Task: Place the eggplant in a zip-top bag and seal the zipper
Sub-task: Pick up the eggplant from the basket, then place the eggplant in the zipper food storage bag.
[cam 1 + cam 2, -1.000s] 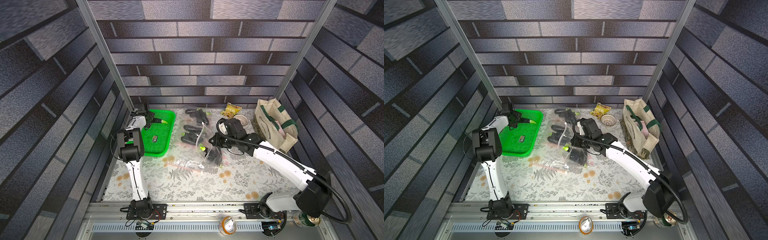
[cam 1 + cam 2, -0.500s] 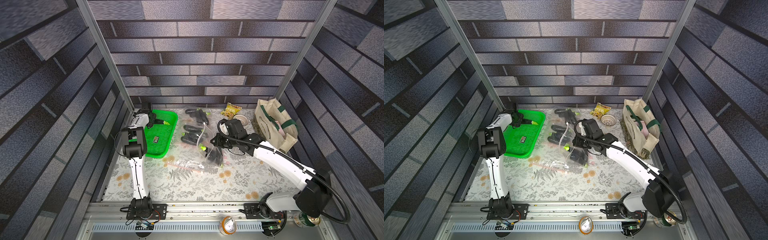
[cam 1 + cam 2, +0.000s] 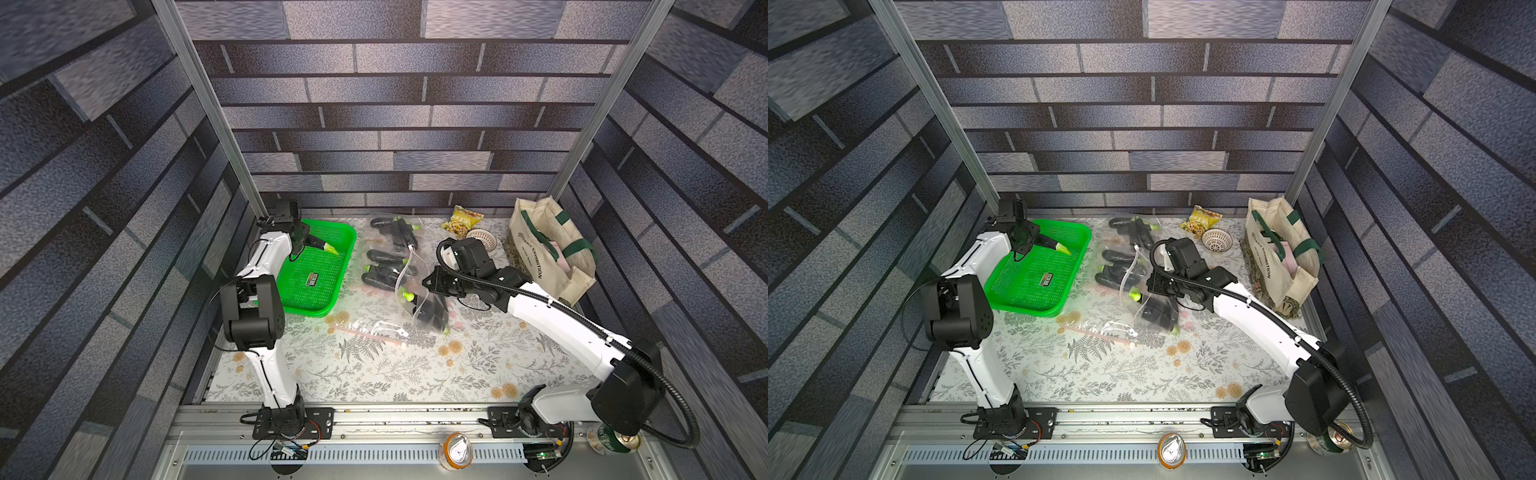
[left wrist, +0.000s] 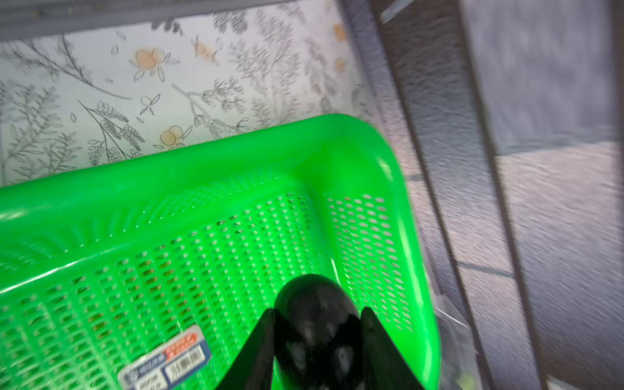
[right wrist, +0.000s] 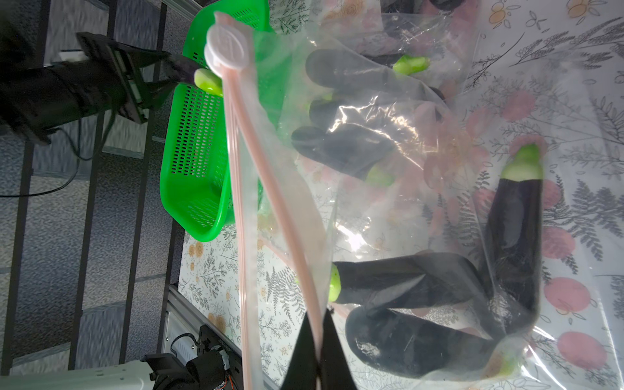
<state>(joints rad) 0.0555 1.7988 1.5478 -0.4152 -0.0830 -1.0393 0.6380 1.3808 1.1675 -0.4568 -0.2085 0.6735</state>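
A dark purple eggplant [image 4: 315, 314] with a pale green cap [image 3: 331, 248] is held just above the far end of the green basket [image 3: 328, 286]. My left gripper [image 4: 317, 337] is shut on it, a finger on each side, as both top views show [image 3: 1036, 240]. My right gripper [image 5: 319, 337] is shut on the pink zipper [image 5: 270, 175] rim of a clear zip-top bag [image 3: 422, 305], holding its mouth up and open. Its white slider [image 5: 225, 47] sits at the zipper's far end. Several eggplants [image 5: 405, 287] lie inside this bag.
Two more clear bags of eggplants [image 3: 395, 228] [image 3: 384, 268] lie behind the held one. A flat bag [image 3: 370, 332] lies on the floral tablecloth. At the back right are a canvas tote [image 3: 548, 249], a snack packet [image 3: 461, 216] and a small white basket [image 3: 484, 239].
My left gripper has closed on the eggplant at the basket's far end, and the left arm's elbow has swung left. The right arm and its bag have stayed put.
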